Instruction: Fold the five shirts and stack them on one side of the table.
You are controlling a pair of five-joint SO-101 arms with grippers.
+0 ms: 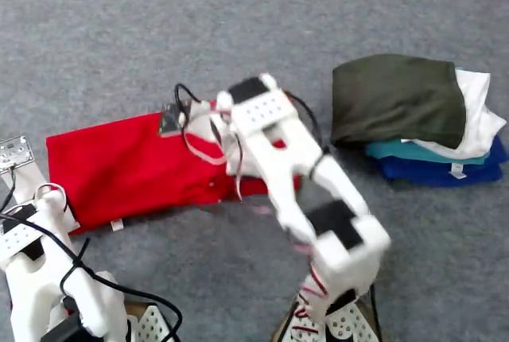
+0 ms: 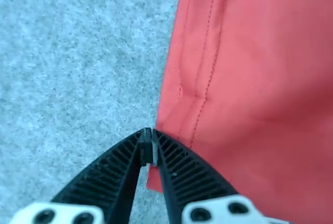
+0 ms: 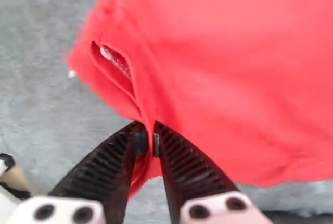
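Red shirt (image 1: 119,167) lies partly folded on the grey bench (image 1: 238,48), left of centre. The right gripper (image 3: 147,143) has its fingers pinching a fold of it beside the neck opening. The left gripper (image 2: 147,146) has its fingers pressed together at the shirt's stitched edge. Well apart, at the bench's right side, an olive shirt (image 1: 398,99) tops a stack of white shirt (image 1: 477,119), teal shirt (image 1: 398,149) and blue shirt (image 1: 429,169).

Overhead, wrist close-ups, shared red shirt (image 1: 127,167)

A red shirt (image 1: 119,169); grey mottled table (image 1: 159,40); olive shirt (image 1: 398,99); white shirt (image 1: 481,115); teal shirt (image 1: 394,149); blue shirt (image 1: 425,171).
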